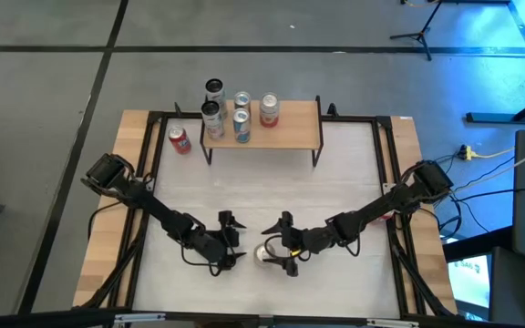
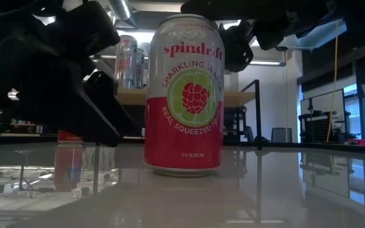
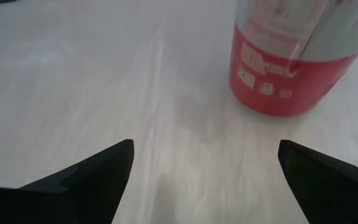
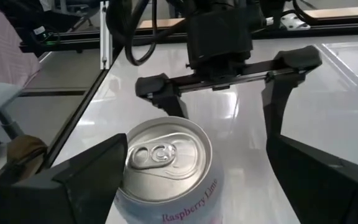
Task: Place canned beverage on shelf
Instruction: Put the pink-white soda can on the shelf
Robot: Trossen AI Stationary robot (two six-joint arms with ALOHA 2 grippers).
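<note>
Here, upright can (image 1: 266, 254) between spread right end effector (image 1: 285, 244) fingers, ungripped, left end effector (image 1: 230, 240) open beside.

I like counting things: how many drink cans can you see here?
7. Four stand on the shelf, one behind its left end, a red one on the table left of it, one near the grippers. Others may be hidden.

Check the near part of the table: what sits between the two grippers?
Only the Spindrift can, upright, between the open left gripper and the open right gripper. The high and right wrist views show it.
</note>
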